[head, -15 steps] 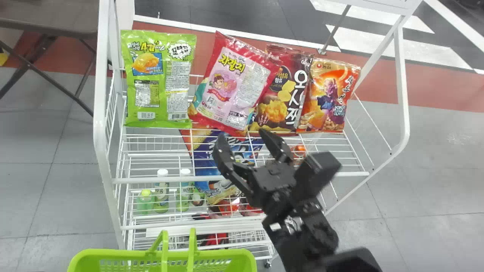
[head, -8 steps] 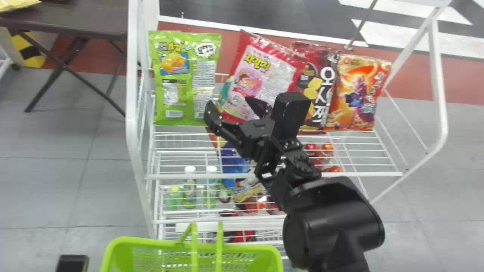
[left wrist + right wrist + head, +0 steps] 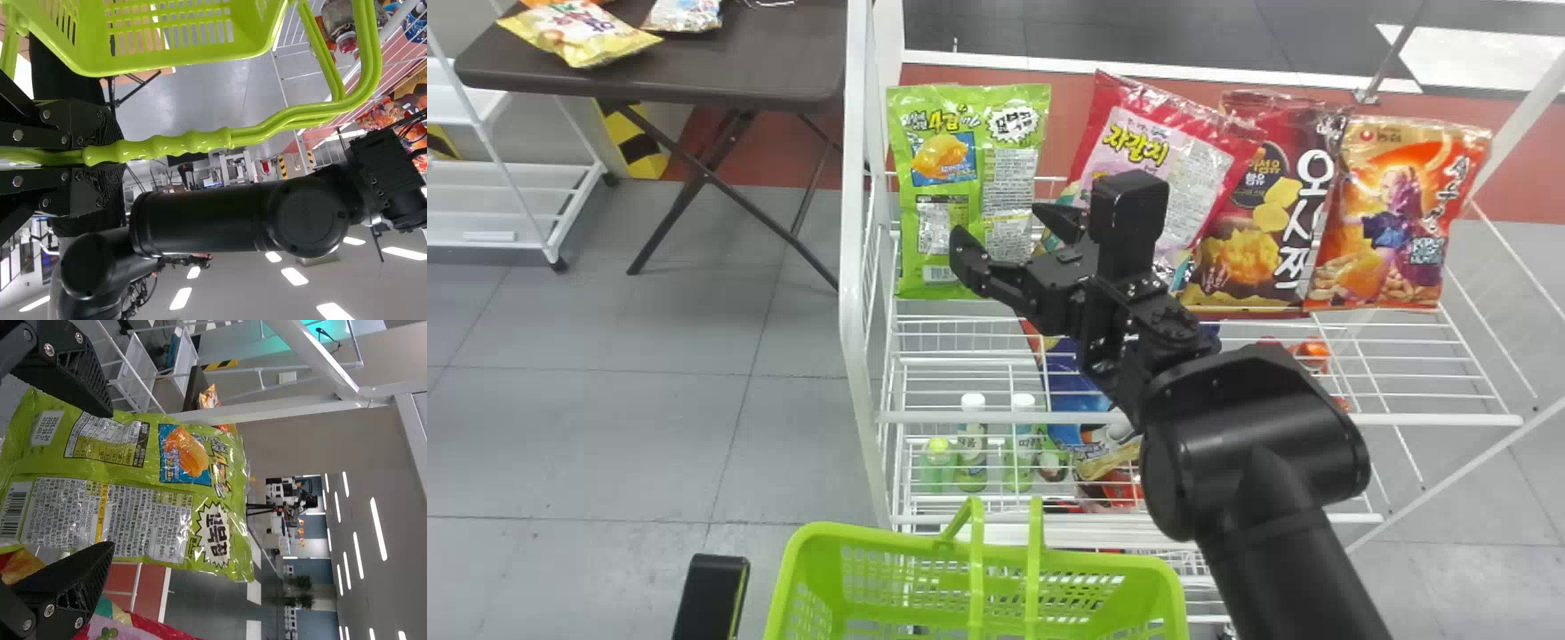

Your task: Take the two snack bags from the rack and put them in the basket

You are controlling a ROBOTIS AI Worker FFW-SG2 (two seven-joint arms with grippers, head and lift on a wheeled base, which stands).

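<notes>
Left gripper (image 3: 107, 158) has its fingers clamped about the green handle of the basket (image 3: 889, 540), which is in front of the rack (image 3: 854, 222), towards the rack's left end. A brown table (image 3: 765, 76) stands beyond the rack's left side. Leftmost on the rack's upper shelf, the green bag (image 3: 938, 200) stands with its long axis upright and its printed back to the robot; the red bag (image 3: 1209, 133) beside it leans rightward at the top. Right gripper (image 3: 1000, 229) is spread wide before them at the rack, its fingers hiding the green bag's lower right corner in the head view; the right wrist view shows a barcode there. A brown bag (image 3: 1245, 249) and an orange bag (image 3: 1369, 258) stand towards the rack's right end.
</notes>
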